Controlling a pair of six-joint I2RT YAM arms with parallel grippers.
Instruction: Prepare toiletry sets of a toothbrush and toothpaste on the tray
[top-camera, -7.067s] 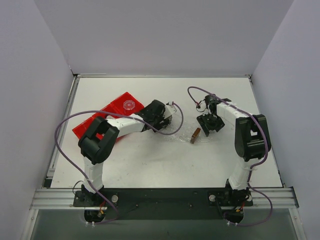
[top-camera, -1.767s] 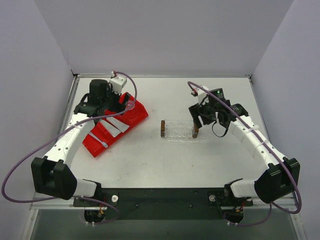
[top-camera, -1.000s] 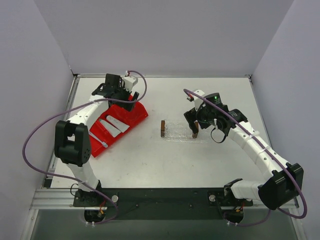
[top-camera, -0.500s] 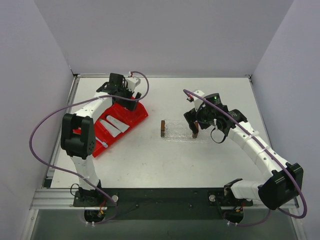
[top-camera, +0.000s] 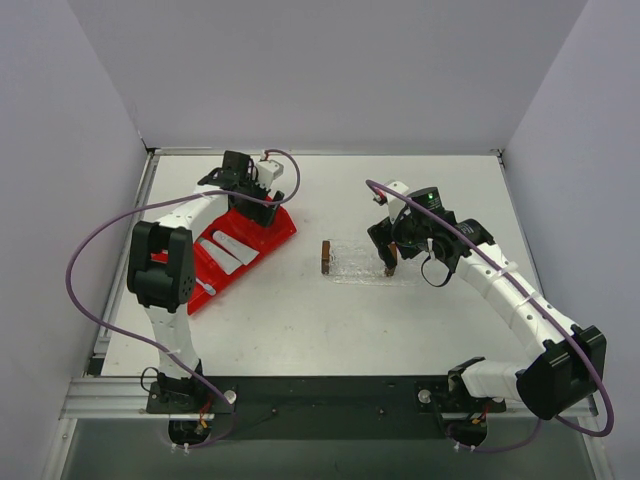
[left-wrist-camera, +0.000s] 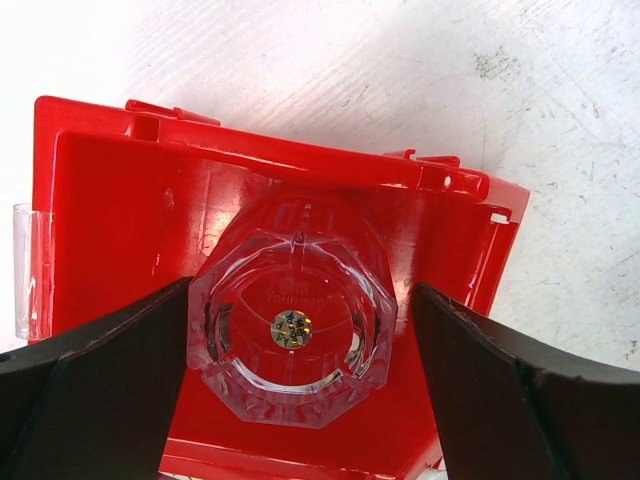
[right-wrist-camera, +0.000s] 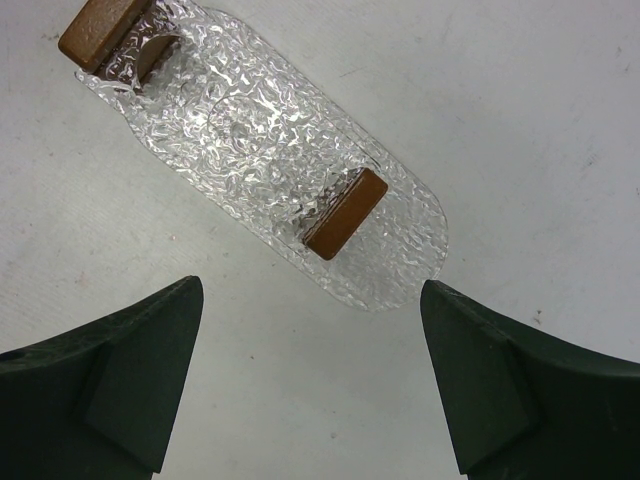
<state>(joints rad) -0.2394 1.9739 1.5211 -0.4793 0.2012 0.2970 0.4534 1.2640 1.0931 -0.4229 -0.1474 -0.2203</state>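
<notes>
Since the shot a second back, my left arm has folded its elbow in and the left gripper (top-camera: 245, 185) has edged along the far end of the red bin (top-camera: 270, 232). The right arm has not budged.

From above, the two toothpaste (top-camera: 231, 243) tubes lie mid-bin. A thin pale stick nearer me is probably the toothbrush (top-camera: 200, 285). Nothing is on the tray (top-camera: 358, 268) yet. The right gripper (top-camera: 388, 250) hangs over the tray's right end.

In the left wrist view the jaws stand fully apart, straddling a clear cup (left-wrist-camera: 290, 325) and holding nothing. The cup is what I'm after. I'd close across its width.

In the right wrist view the jaws are spread wide and empty above the tray's rounded end. I'd keep them off the tray so nothing shifts.

What I can't read: the tubes and brush are out of both wrist views. From above the tray nearly vanishes against the table.
</notes>
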